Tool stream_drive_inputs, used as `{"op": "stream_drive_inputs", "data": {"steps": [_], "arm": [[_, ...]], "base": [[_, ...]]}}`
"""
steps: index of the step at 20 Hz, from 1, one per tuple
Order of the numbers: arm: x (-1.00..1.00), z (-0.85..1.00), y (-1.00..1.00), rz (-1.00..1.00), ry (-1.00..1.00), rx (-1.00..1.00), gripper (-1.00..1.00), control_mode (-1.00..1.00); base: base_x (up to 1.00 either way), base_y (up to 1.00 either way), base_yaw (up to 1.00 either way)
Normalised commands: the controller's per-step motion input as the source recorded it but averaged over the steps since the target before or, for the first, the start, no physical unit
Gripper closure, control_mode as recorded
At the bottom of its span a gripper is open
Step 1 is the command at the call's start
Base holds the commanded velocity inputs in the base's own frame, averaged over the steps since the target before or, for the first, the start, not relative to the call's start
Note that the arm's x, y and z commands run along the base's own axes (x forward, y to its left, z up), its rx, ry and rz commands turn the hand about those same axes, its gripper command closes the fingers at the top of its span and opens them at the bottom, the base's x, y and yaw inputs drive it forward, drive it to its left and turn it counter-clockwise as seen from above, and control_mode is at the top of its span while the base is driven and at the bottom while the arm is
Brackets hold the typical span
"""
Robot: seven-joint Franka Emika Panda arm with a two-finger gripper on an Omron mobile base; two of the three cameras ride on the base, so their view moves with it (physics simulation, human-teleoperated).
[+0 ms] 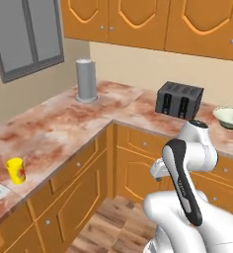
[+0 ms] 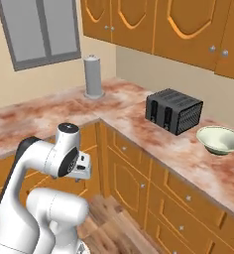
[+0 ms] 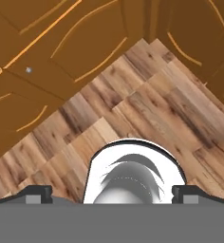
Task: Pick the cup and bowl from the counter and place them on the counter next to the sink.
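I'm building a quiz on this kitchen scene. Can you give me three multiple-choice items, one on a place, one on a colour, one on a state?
1. The bowl sits:
A. beside the toaster
B. in the sink
C. on the floor

2. The cup is:
A. blue
B. yellow
C. black

3. The gripper's jaws are:
A. shut on the cup
B. shut on the bowl
C. open, holding nothing

Key: 1 A, it rests on the counter right of the toaster. 2 B, yellow with a red mark. 3 C, the fingertips stand apart over the wooden floor.
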Motion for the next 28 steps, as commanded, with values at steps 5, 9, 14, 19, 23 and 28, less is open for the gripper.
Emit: {"op": "stream_drive_inputs", "data": {"steps": [5,9,14,19,23,28], "arm": [[0.0,0.0,0.0,0.0,0.0,0.0,-1.0,1.0],[0.0,0.0,0.0,0.0,0.0,0.0,-1.0,1.0],[0.0,0.0,0.0,0.0,0.0,0.0,-1.0,1.0],[0.0,0.0,0.0,0.0,0.0,0.0,-1.0,1.0],[0.0,0.0,0.0,0.0,0.0,0.0,-1.0,1.0],[0.0,0.0,0.0,0.0,0.0,0.0,-1.0,1.0]], "base": [[0.0,0.0,-0.59],[0.05,0.0,-0.6],[0.23,0.0,-0.62],[0.46,0.0,-0.56],[0.7,0.16,-0.18],[0.98,0.03,0.0]]}}
